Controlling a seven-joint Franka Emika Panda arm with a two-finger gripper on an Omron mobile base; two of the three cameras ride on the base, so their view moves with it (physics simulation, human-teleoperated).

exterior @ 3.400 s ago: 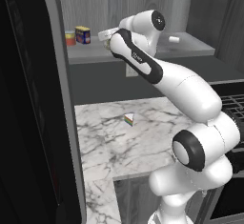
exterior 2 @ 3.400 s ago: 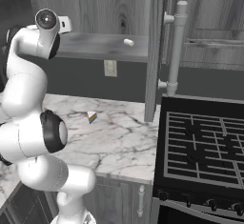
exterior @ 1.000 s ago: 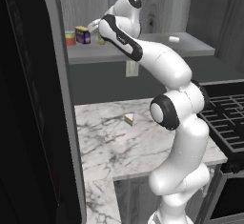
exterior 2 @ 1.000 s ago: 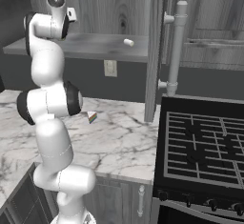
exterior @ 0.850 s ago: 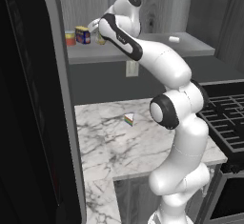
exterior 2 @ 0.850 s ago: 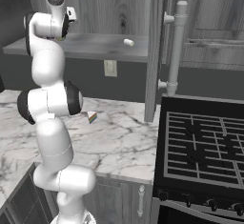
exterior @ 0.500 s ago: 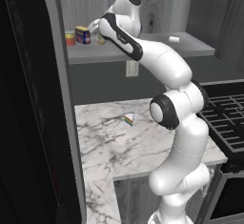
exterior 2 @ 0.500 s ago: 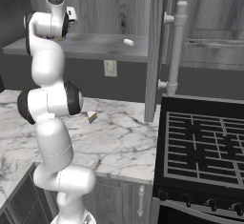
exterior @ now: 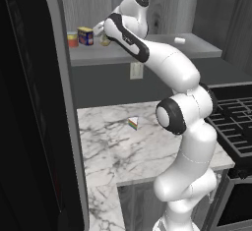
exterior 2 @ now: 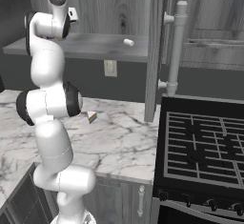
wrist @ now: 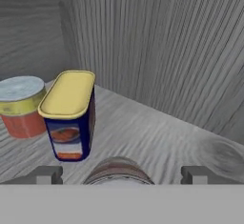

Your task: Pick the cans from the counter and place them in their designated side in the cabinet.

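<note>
Pincer [wrist: 119, 174] gapes wide, gripping nothing, astride the round can's silvery top [wrist: 118, 172]; boxy yellow-lidded blue can [wrist: 70, 116] at 10 o'clock on the smooth shelf [wrist: 157, 137].

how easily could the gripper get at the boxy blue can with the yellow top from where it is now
Probably yes. The open gripper is already over the shelf, and the blue can stands just ahead. The round can between its fingers would need clearing first.

Rainbow wedge [exterior: 133, 122] on marble, red-yellow can [exterior: 72, 39] on shelf, stove grate [exterior 2: 205, 146] rt.
</note>
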